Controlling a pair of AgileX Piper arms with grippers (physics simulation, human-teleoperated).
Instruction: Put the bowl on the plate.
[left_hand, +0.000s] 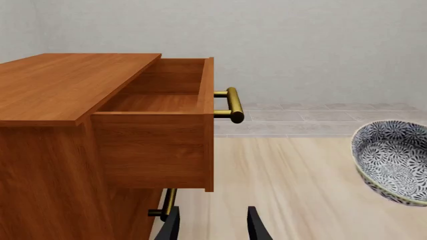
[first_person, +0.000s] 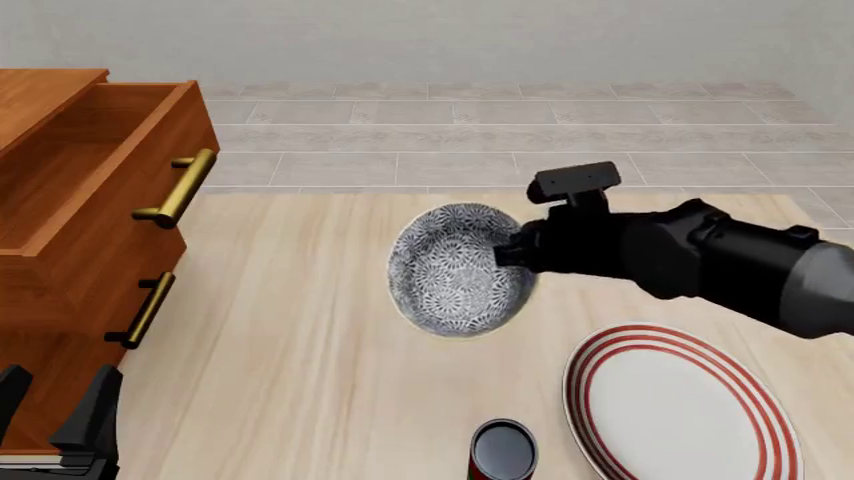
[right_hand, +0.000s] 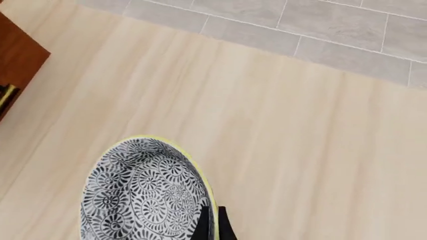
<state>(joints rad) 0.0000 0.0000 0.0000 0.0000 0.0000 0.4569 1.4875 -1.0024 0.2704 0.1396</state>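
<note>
The grey-and-white floral bowl hangs tilted on its side above the middle of the table, its inside facing the front camera. My right gripper is shut on its right rim. In the right wrist view the fingers pinch the pale yellowish rim of the bowl. The white plate with red rings lies flat at the front right, below and to the right of the bowl. My left gripper stands open at the front left beside the dresser, holding nothing; its view also catches the bowl.
A wooden dresser fills the left side, its top drawer pulled out, with brass handles. A small dark red can stands at the front edge, just left of the plate. Grey tiled floor lies beyond the table.
</note>
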